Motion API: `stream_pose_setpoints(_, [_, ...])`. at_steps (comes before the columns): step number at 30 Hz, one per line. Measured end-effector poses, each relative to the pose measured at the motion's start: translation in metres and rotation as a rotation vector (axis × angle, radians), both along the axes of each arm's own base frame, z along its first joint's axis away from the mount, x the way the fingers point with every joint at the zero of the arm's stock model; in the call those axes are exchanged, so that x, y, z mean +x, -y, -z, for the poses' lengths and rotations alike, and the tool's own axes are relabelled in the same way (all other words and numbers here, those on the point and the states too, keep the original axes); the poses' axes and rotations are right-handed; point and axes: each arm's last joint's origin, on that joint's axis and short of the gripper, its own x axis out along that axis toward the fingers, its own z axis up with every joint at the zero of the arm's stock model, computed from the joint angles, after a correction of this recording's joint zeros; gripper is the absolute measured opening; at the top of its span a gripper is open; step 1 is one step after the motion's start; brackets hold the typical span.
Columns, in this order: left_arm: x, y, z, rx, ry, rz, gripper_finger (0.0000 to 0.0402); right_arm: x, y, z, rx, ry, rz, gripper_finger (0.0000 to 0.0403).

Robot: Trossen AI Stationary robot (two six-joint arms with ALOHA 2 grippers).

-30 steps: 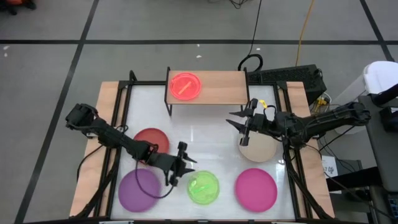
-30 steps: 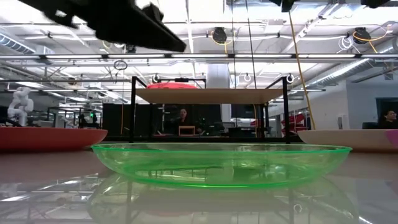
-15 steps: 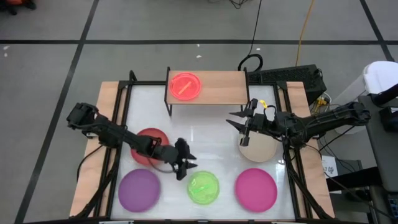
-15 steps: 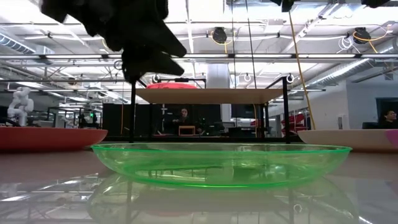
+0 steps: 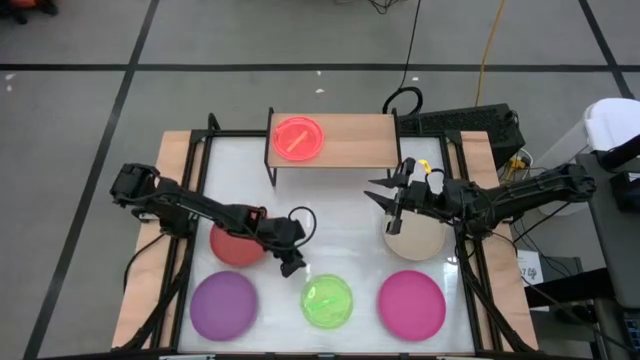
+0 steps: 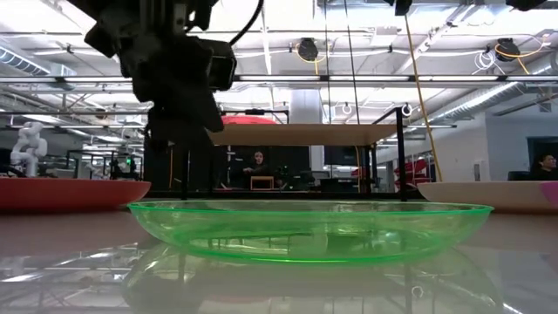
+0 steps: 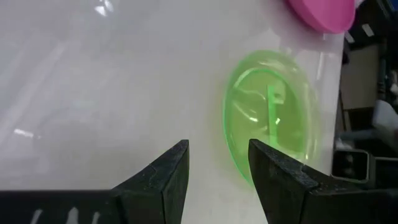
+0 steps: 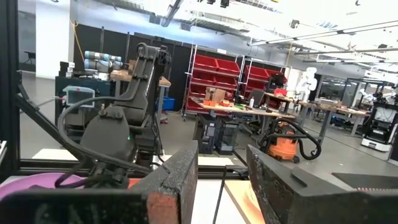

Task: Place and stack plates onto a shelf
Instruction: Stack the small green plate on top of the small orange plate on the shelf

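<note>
My left gripper (image 7: 217, 171), jaws parted and empty, hangs just beside the green plate (image 7: 273, 115), lined up for its rim.

We see white bench (image 5: 330, 225) on grey floor (image 5: 90, 110); yellow cable (image 5: 487, 50) far right; red bin racks (image 8: 239, 81) in room behind.

Bare white tabletop (image 5: 335, 225) through the middle, between shelf (image 5: 350, 140) and the front row of plates. Front row spaced out: purple plate (image 5: 224, 305), green plate (image 5: 327, 301), magenta plate (image 5: 411, 304), clear gaps between. Left gripper (image 5: 291, 262) low just beside the green plate, arm stretched over the red plate (image 5: 232, 246). Right gripper (image 5: 388, 205) above the beige plate (image 5: 416, 240). Shelf's right part bare beside the pink plate (image 5: 297, 137).
</note>
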Motion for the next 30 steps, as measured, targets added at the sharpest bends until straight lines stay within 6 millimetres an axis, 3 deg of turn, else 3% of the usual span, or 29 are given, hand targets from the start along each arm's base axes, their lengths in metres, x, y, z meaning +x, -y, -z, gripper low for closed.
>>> stream_pose_setpoints(9, [0.021, 0.007, 0.027, -0.052, -0.051, 0.059, 0.0170, 0.000, 0.000, 0.000, -0.003, -0.005, 0.001, 0.0118])
stream_pose_setpoints(17, [0.043, 0.016, 0.034, -0.051, -0.075, 0.145, 0.0170, 0.000, 0.000, 0.001, -0.005, -0.015, 0.000, 0.0118])
stream_pose_setpoints(30, [0.049, 0.032, 0.048, -0.018, -0.087, 0.201, 0.0169, 0.000, 0.000, 0.002, -0.006, -0.021, 0.001, 0.0118])
